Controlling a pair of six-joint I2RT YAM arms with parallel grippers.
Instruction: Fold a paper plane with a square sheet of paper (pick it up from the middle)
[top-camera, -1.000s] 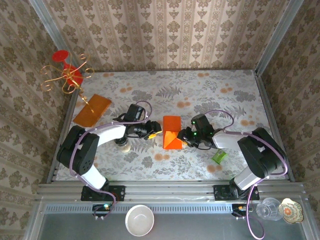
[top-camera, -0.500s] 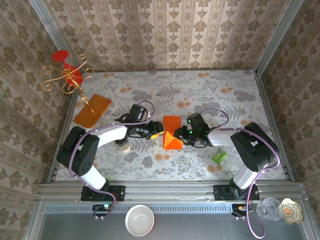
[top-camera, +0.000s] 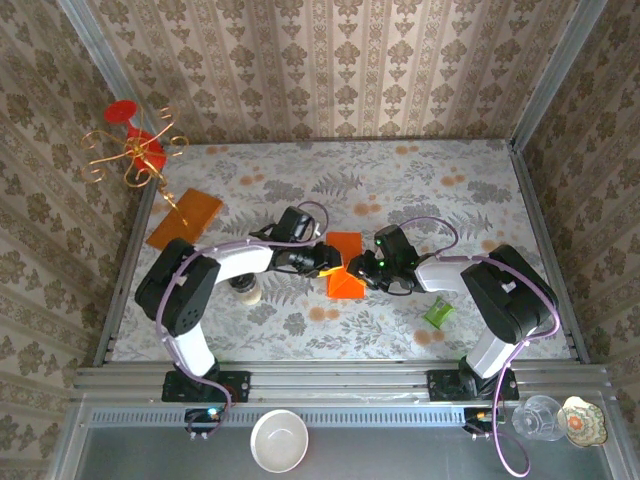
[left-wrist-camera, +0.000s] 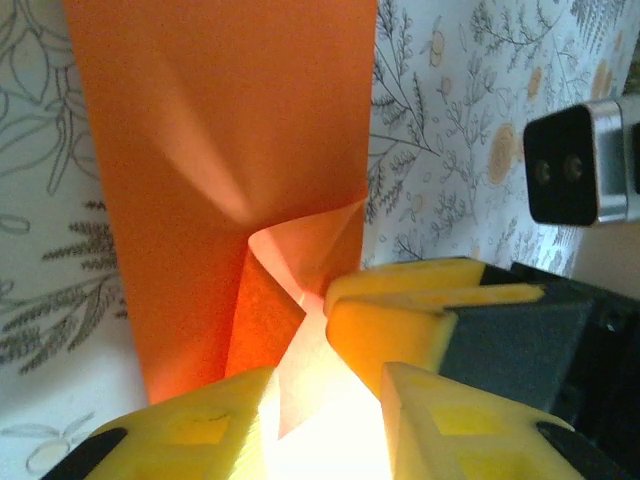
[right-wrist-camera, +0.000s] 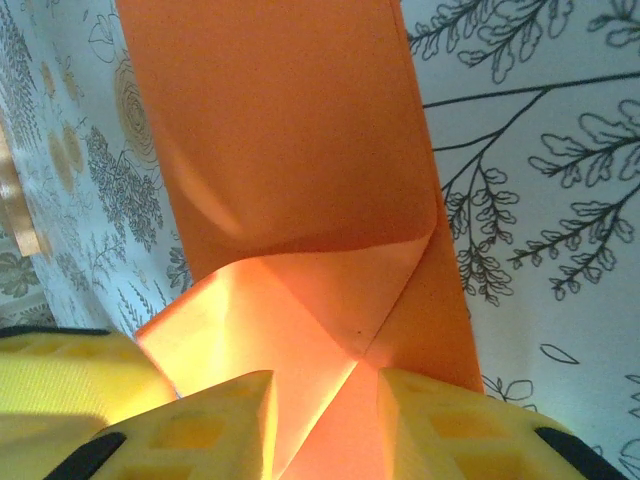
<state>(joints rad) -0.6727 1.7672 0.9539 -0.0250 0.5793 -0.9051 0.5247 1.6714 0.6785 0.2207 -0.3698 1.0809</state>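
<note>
The square sheet of paper (top-camera: 345, 248) lies mid-table with its 2 near corners folded in. The left gripper (left-wrist-camera: 325, 390) and right gripper (right-wrist-camera: 325, 390) straddle those flaps with their jaws apart, probably to press the creases.

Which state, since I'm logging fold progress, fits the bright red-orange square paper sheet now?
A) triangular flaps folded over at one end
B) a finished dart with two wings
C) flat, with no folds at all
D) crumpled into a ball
A: the bright red-orange square paper sheet shows creased triangular flaps at one end, while the rest of it lies flat on the floral-patterned table.
</note>
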